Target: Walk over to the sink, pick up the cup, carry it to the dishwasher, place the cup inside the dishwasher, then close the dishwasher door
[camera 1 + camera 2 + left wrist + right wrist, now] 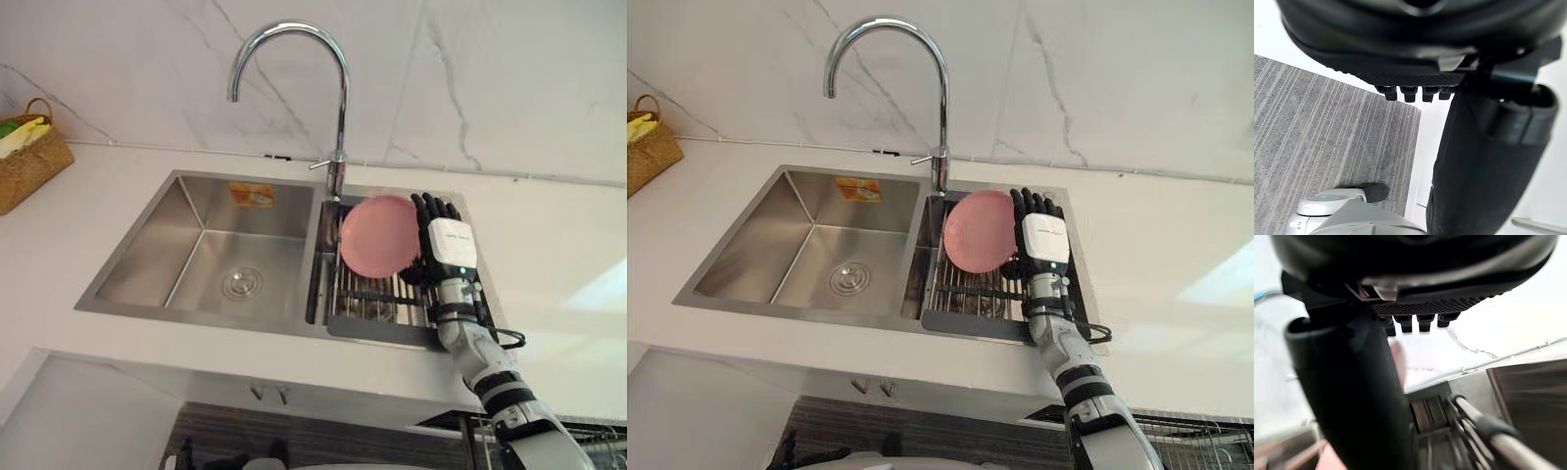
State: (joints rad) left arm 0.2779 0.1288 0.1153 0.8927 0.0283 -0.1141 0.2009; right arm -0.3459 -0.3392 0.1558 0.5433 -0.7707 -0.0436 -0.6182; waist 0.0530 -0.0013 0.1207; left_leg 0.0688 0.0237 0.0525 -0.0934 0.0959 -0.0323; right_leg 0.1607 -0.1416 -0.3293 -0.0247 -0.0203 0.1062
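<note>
My right hand (1415,289) hung dark across the view, its fingers (1425,322) held out straight in a short row and my thumb (1347,396) standing broad beside them. Just past the thumb a sliver of the pink plate (1399,363) showed, close by but blurred, so I could not tell whether I touched it. Beyond lay the wire rack (1488,431), its metal bars running away from me inside the steel sink (1533,391). Behind it rose the white marble wall (1498,328) with one grey vein.
</note>
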